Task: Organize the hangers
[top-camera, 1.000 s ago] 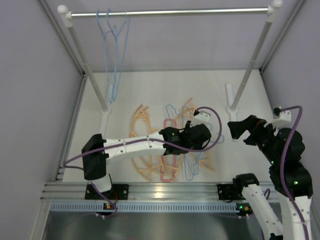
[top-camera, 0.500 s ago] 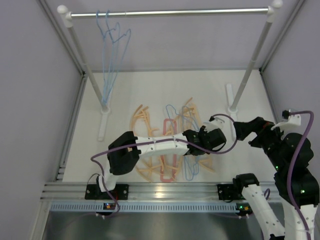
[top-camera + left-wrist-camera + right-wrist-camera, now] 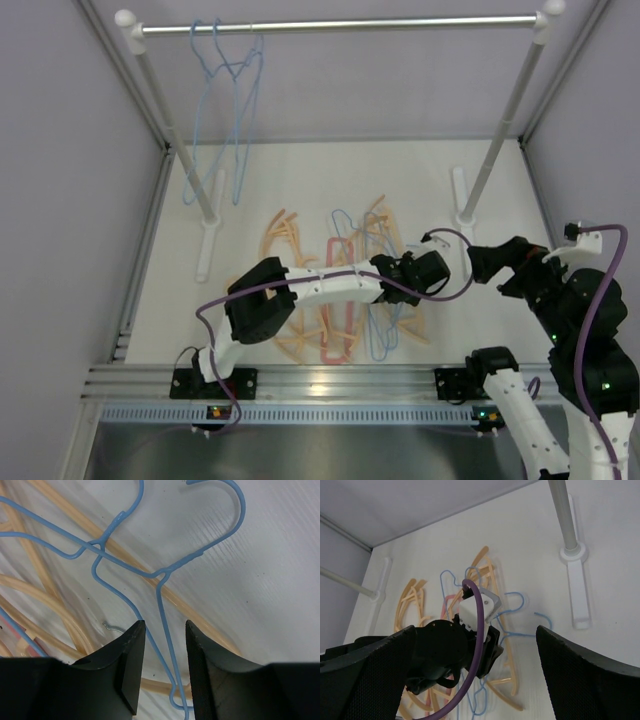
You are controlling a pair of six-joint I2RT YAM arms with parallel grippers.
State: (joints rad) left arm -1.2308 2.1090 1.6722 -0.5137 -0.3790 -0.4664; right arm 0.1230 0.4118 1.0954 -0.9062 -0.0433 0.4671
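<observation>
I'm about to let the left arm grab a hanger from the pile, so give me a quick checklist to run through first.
1. The blue wire hanger sits between the fingers of the left gripper: ok, two wires run through the gap.
2. Jaws closed on it: not ok, there is a gap on both sides.
3. The peach hanger under those wires stays out of the grip: cannot tell.
4. The right gripper is free: ok, open and empty.
5. Room on the rail: ok, the hung blue hangers sit at its left end.
</observation>
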